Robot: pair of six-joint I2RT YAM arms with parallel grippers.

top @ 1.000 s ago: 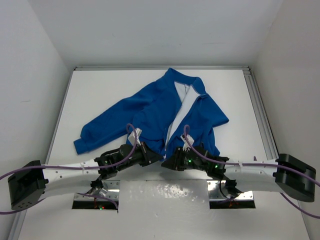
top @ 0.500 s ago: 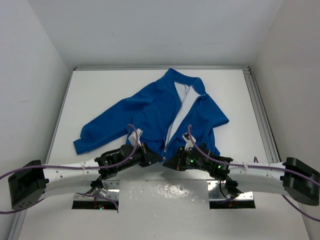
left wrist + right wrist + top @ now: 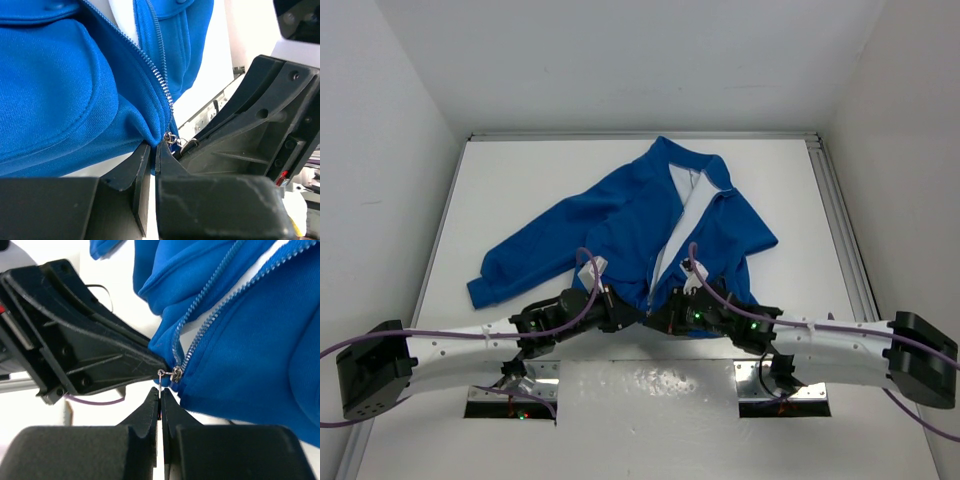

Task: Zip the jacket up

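Observation:
The bright blue jacket (image 3: 640,225) lies spread on the white table, front open, white lining showing, collar at the far end. Its silver zipper slider (image 3: 176,373) sits at the bottom hem, near the table's front. My left gripper (image 3: 628,316) is shut on the hem fabric (image 3: 150,131) just left of the zipper's bottom end. My right gripper (image 3: 658,321) is shut on the thin metal zipper pull (image 3: 160,382) that hangs from the slider. The two grippers meet tip to tip at the hem. The zipper teeth (image 3: 152,67) run apart above the slider.
The white table (image 3: 520,180) has metal rails along its edges and grey walls around it. One sleeve (image 3: 510,265) stretches toward the left. Two recessed base plates (image 3: 510,398) sit at the near edge. Purple cables run along both arms.
My right gripper has risen slightly at the zipper's bottom end and is still beside the left gripper there. The left arm and the jacket have hardly moved.

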